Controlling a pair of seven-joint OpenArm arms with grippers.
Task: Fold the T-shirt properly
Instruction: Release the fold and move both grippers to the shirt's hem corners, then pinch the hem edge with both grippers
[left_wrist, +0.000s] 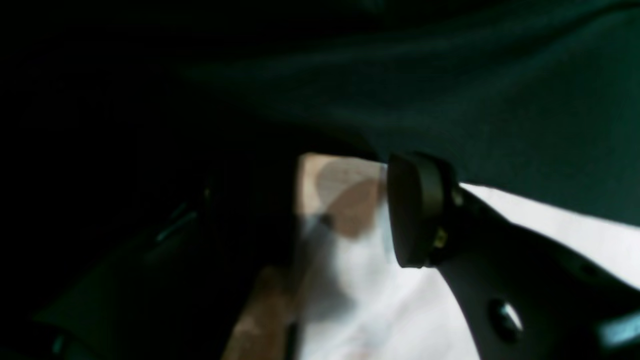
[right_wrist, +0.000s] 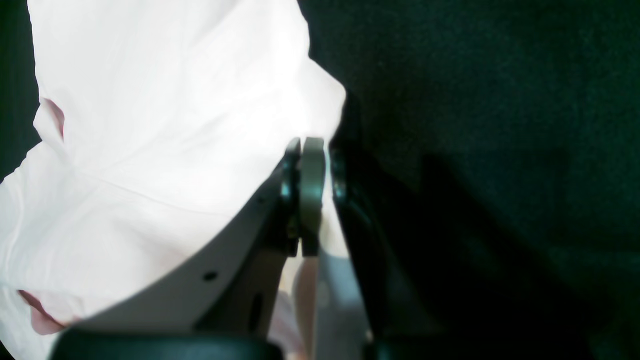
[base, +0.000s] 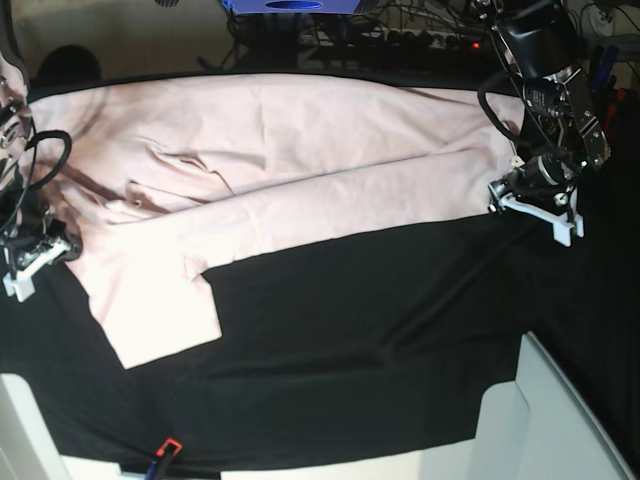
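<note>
The pale pink T-shirt (base: 300, 150) lies spread across the far half of the table, plain side up, with a long fold running across it and one flap hanging toward the front left. My right gripper (base: 55, 248) is at the shirt's left edge. In the right wrist view the gripper (right_wrist: 320, 165) is shut on the edge of the shirt (right_wrist: 175, 125). My left gripper (base: 505, 198) is at the shirt's right edge. In the blurred left wrist view the gripper (left_wrist: 345, 210) has its jaws apart, with pale fabric (left_wrist: 360, 290) between and below them.
The black table cloth (base: 380, 350) covers the table. White blocks stand at the front right (base: 560, 420) and front left (base: 20, 420). A small red and black item (base: 167, 448) lies at the front edge. Cables and a blue object (base: 290, 5) sit behind the table.
</note>
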